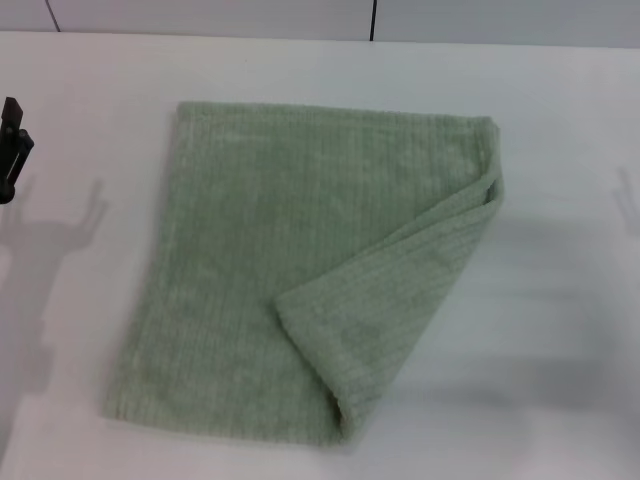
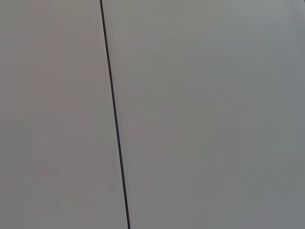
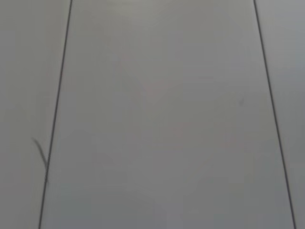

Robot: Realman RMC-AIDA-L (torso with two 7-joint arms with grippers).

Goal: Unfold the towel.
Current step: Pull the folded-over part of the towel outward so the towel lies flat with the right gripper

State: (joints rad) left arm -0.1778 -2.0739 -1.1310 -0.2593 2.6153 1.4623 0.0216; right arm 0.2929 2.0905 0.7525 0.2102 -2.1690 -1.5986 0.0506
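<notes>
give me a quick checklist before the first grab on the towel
1. Towel lies flat on the table, fully in the head view: ok.
2. Folded flap on the robot's right side, its corner exposed to grasp: ok.
3. Nothing resting on the towel: ok.
4. Left hand at the table's left edge, apart from the towel: ok; open: ok.
5. Right hand position: cannot tell, not in any view.
6. Wrist views aimed at the towel: not ok, they show only plain panels.

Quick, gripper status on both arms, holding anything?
Left gripper: at the table's left edge, clear of the towel, holding nothing; jaws open.
Right gripper: not in view; state cannot be told.
</notes>
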